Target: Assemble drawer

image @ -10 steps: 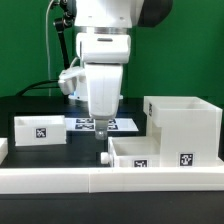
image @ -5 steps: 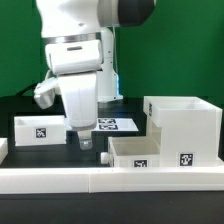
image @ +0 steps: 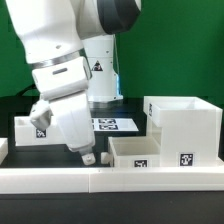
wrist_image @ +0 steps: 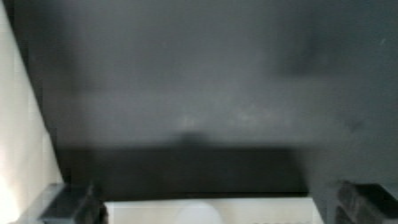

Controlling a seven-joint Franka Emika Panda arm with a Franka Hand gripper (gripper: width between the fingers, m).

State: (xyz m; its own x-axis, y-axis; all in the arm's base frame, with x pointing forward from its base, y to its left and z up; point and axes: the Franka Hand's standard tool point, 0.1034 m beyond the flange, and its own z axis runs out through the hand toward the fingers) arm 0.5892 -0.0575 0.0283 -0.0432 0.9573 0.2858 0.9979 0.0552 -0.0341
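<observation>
My claw (image: 88, 156), apart and empty, hangs low over the counter (image: 45, 152) just beside a tray (image: 135, 150); approach step, I reckon, next straddle its knob and clamp.

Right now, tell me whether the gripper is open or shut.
Open: the wrist view shows the gripper with fingers spread wide, clamping nothing.

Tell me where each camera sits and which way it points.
Exterior view: off the arm, low beside the table, facing across the border rail at a tray, the tall shell and the marker board; shows the arm and jaws.
Wrist view: on the wrist, looking down at the black table; shows both jaws, spread apart.
Shared: the jaws and the black table.
</observation>
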